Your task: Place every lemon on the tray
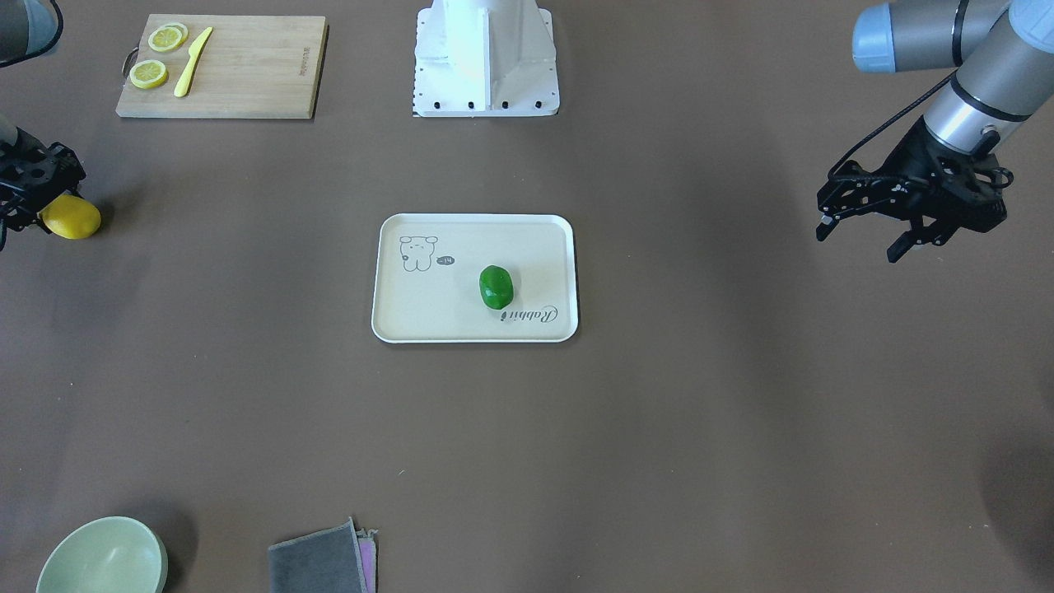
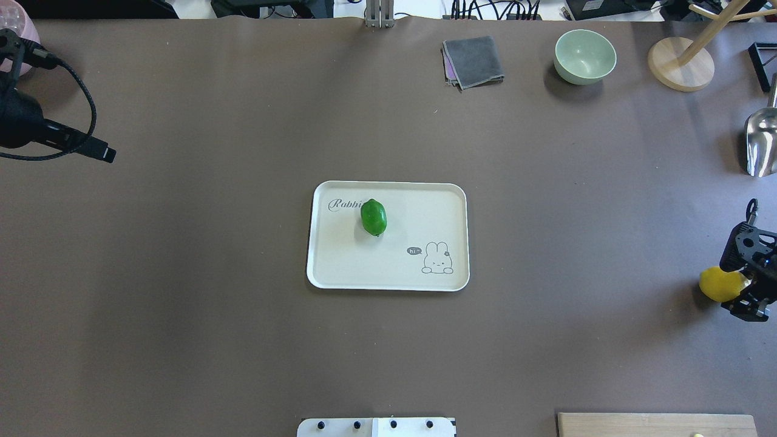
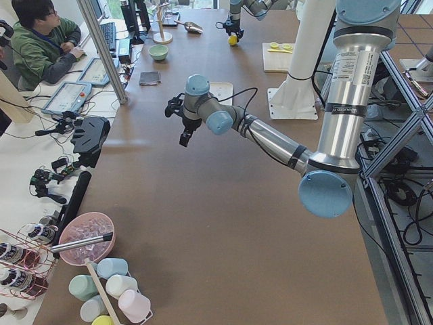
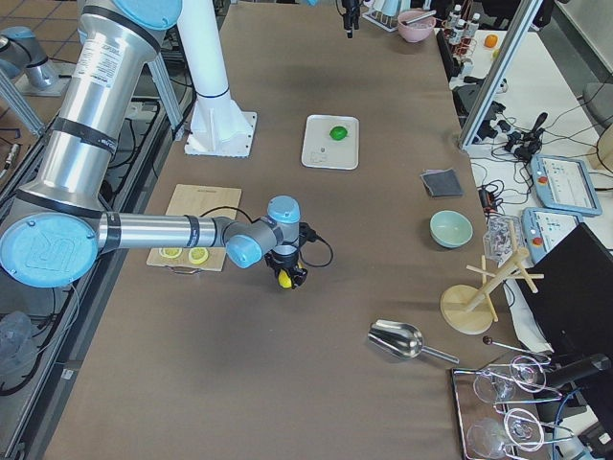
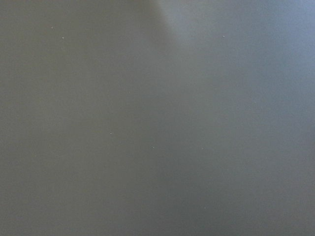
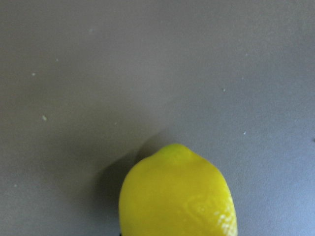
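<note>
Though off tray (image 1: pixel 445 317), lemon (image 1: pixel 74 218) at gripper (image 1: pixel 43 216)

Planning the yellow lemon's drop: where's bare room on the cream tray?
The cream rectangular tray is bare across its robot-side half, from the left rim to the rabbit drawing, and between that drawing and the far rim. Only the far-left patch is taken: the glossy green lemon covers the Rabbit script's end.

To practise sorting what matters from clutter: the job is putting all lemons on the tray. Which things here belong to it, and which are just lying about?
Belong to the job: tray; green lemon, lying on it; yellow lemon, off it.

Lying about: cutting board; lemon slices; yellow knife; green bowl; grey cloth; metal scoop; wooden stand.
</note>
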